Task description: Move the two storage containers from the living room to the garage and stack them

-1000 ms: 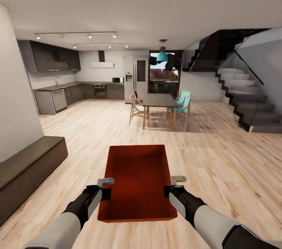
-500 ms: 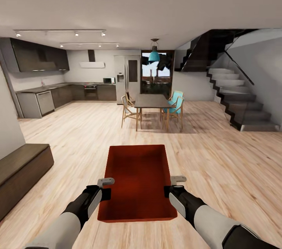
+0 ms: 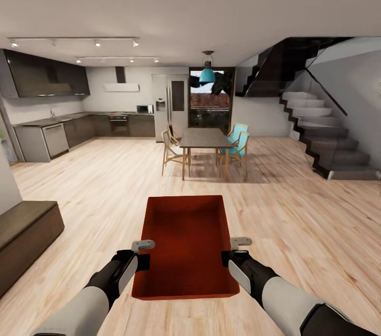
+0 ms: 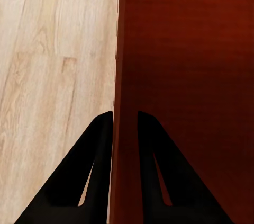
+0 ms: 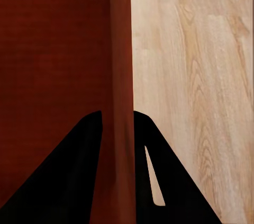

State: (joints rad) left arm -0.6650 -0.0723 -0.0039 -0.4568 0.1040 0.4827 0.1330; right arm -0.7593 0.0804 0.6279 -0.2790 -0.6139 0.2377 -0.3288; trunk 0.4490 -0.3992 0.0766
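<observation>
Both tools [image 3: 142, 259] [image 3: 233, 257] still clamp container [image 3: 185, 241]; view panned.

Dining table [image 3: 204, 138] with chairs [image 3: 172, 150] (two teal), staircase [image 3: 323, 140] beyond.

no readable text, labels, brands or nos. anywhere: none on the orange-red open-top plastic storage container [image 3: 185, 243], kitchen units or walls.
</observation>
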